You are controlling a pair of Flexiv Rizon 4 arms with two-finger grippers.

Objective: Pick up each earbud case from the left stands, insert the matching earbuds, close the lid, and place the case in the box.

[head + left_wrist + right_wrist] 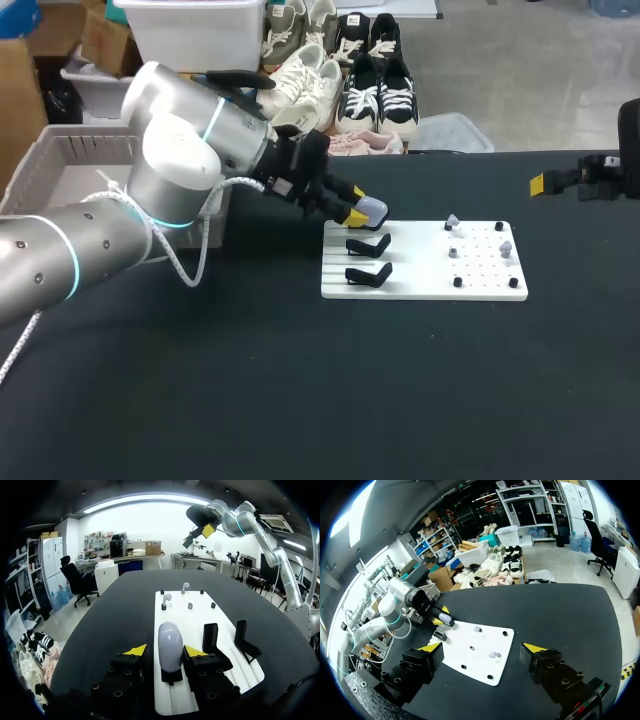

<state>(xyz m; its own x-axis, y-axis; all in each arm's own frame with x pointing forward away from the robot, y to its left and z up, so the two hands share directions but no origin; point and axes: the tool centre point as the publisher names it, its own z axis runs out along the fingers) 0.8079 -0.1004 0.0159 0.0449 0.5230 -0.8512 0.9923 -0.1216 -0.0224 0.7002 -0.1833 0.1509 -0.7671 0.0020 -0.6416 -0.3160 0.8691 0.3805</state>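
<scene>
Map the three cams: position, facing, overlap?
Head: above and behind, looking down on the table; left arm and right arm enter from the sides.
Left wrist: on the left arm, facing along the white board; left end effector straddles the earbud case.
Right wrist: raised, facing back at the white board; right end effector open.
Shared: all see the white board.

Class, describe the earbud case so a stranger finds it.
On the black table lies a white board with three black stands at its left end. The pale grey rounded earbud case sits on the farthest stand, the only occupied one.
</scene>
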